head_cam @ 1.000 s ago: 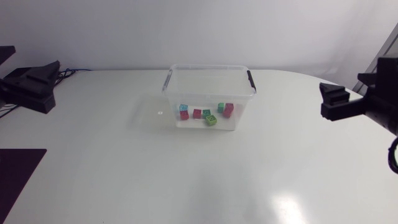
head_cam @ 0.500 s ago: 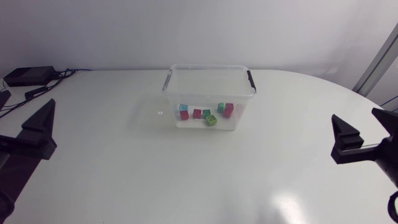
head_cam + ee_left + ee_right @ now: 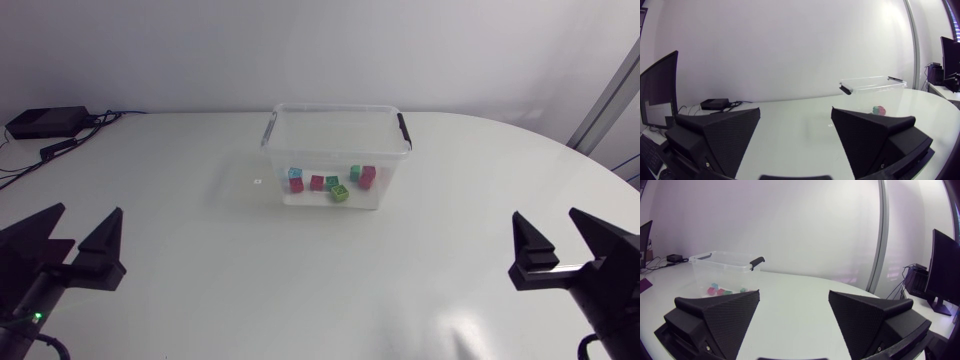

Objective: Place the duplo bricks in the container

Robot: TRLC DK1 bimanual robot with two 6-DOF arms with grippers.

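Seven or so bricks [image 3: 331, 182] are lying on the floor of the container [image 3: 335, 151], though the exact count is proving hard to make out through its clear wall. Reds, greens and one blue are sitting close together, some touching, with a lime one at the 5 o'clock end of the cluster. In the left wrist view only a scrap of green and pink is peeking out past that gripper's finger, the other bricks being hidden behind it. In the right wrist view they are showing as small coloured blurs low in the box. The container, open-topped with black handles [image 3: 403, 130] at its 3 and 9 o'clock sides, is standing upright at 12 o'clock on the table [image 3: 230, 290]. The left gripper [image 3: 91, 208] is sitting at 8 o'clock, released, its fingers spread wide. The right gripper [image 3: 544, 212] is mirroring it at 4 o'clock, likewise released. Both are being cut off at their bases by the head view's edge. Both are well apart from the container, which is lying ahead of the left one toward 1 o'clock and ahead of the right one toward 11 o'clock.
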